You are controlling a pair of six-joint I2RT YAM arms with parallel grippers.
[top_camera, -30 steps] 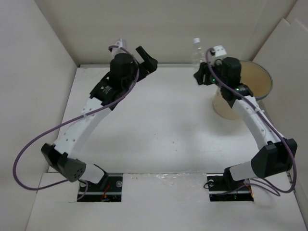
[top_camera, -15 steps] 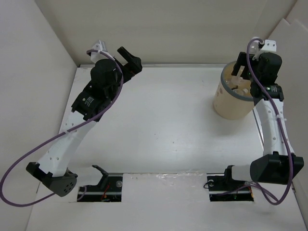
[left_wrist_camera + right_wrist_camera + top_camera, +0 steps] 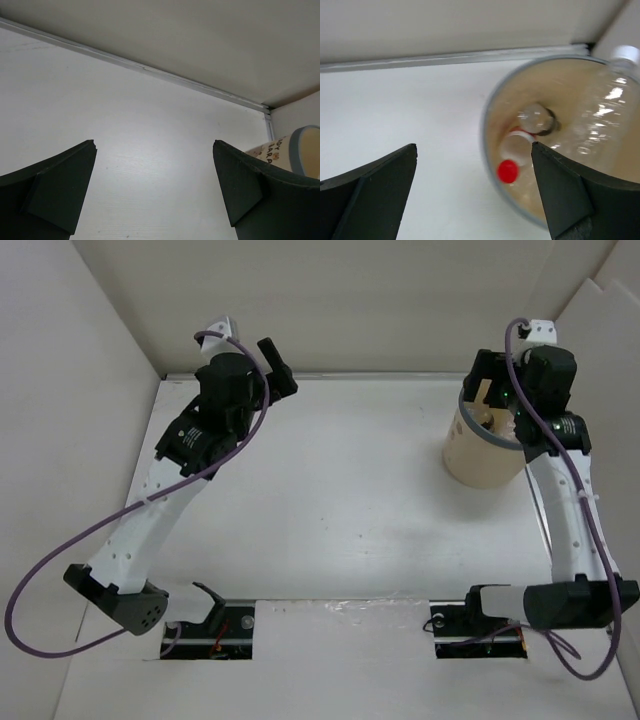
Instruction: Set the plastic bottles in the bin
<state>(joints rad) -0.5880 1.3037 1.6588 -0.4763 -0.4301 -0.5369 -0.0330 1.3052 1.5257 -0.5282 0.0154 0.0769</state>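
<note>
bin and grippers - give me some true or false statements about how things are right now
1. The right gripper is open above the bin. True.
2. The left gripper holds a bottle. False: it is open, with nothing between its fingers.
3. A red-capped bottle is inside the bin. True.
4. The bin lies tipped on its side. False: it stands upright.

The left arm [image 3: 150, 510] reaches forward along the left side, bent at the elbow. The left pincer [image 3: 277, 367] is spread wide and holds nothing. The right arm [image 3: 565, 500] stretches up the right side. The right pincer [image 3: 492, 392] points nearly level, also spread wide and empty.
</note>
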